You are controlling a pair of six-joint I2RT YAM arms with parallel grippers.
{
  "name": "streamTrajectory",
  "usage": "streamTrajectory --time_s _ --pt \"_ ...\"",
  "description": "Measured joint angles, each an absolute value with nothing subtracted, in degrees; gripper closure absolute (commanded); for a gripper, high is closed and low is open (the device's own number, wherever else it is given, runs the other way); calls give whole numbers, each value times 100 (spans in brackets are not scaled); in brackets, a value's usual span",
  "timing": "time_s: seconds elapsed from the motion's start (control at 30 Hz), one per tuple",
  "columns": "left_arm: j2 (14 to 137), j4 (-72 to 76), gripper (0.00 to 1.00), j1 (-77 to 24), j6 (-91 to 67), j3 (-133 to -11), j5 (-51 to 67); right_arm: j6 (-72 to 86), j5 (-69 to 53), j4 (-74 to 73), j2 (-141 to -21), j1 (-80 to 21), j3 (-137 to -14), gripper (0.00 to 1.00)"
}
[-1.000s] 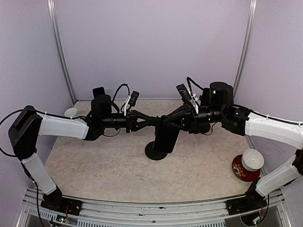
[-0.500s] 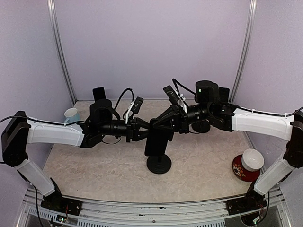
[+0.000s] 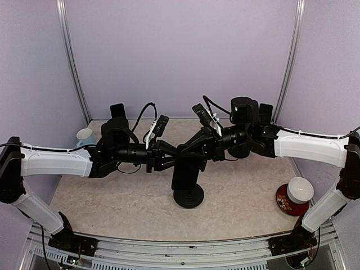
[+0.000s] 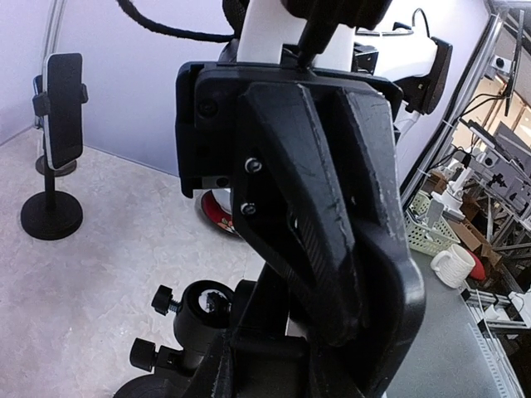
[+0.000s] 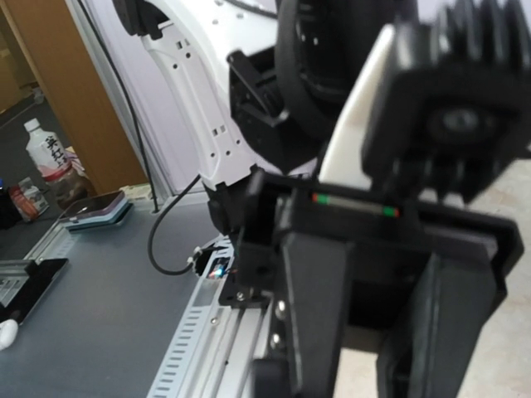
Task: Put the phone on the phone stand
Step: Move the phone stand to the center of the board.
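Observation:
A dark phone (image 3: 187,171) stands at the head of the black phone stand (image 3: 188,198) in the middle of the table. My left gripper (image 3: 170,160) comes in from the left, jaws closed on the phone's upper left edge. The stand's ball joint and knobs (image 4: 203,308) show just beside those jaws in the left wrist view. My right gripper (image 3: 190,151) reaches in from the right with its fingers (image 4: 315,249) drawn together at the phone's top edge. Whether it pinches the phone is hidden.
Two other stands with phones are at the back, one left (image 3: 117,109) and one right (image 3: 266,111). A white cup (image 3: 84,135) sits at the back left. A red saucer with a white cup (image 3: 298,194) is at the near right.
Both arms have drawn toward the near edge, and the stand with the phone has come along. Neither gripper's jaws have changed.

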State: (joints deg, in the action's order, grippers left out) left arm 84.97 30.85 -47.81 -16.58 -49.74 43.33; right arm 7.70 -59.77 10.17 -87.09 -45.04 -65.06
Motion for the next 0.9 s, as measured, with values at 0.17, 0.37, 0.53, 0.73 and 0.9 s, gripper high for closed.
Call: streamTrajectory --time_s 0.17,0.37,0.53,0.73,0.9 --pt "8307 2858 100 -4803 -1509 -4934 4244 738 -5996 1013 -8705 -4530 -6464 100" --pt "8097 2633 100 -4851 -1356 -4869 4080 666 -5977 1022 -8667 -4560 -6442 100" --pt "7950 2462 100 -4893 -1234 -4810 3883 602 -5900 1068 -8646 -4563 -6388 100" --pt "7762 2244 100 -4895 -1114 -4759 3697 480 -5793 978 -8606 -4556 -6370 100" --pt "7723 2130 100 -4895 -1063 -4759 3601 322 -5714 849 -8580 -4556 -6370 100"
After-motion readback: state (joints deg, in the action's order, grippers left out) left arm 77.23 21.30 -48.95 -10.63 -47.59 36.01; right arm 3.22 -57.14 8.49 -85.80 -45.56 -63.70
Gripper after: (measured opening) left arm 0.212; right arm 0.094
